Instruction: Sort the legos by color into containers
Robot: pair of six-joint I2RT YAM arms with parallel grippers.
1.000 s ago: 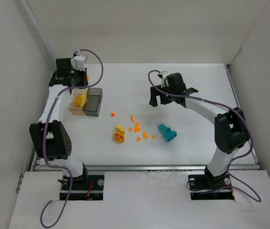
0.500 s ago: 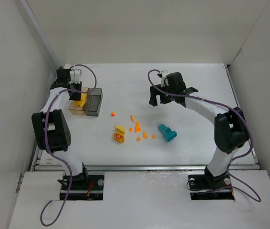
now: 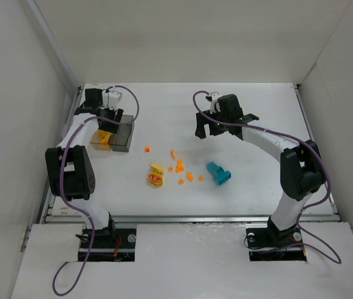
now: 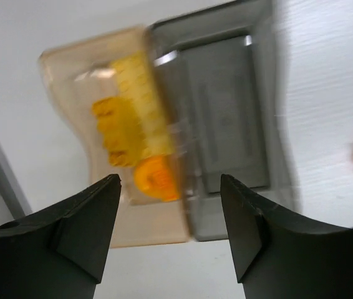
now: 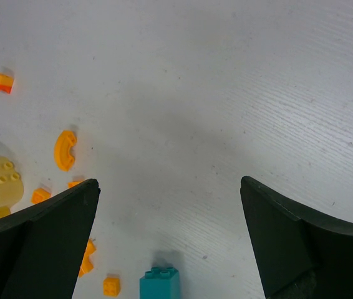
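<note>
Legos (image 4: 130, 121), yellow and orange, sit in your amber box (image 4: 77, 87) at the far left, which touches the grey box (image 4: 226, 124) on its right. Your left claw (image 4: 169, 190) hangs over both boxes, released and gripping nothing. Midway across the bench (image 3: 257, 106) lie a yellow piece with red marks (image 3: 156, 177), scattered orange bits (image 3: 179, 167) and a teal block (image 3: 218, 172). Your right claw (image 5: 169, 184) hovers above the bench beyond them, spread wide and empty.
</note>
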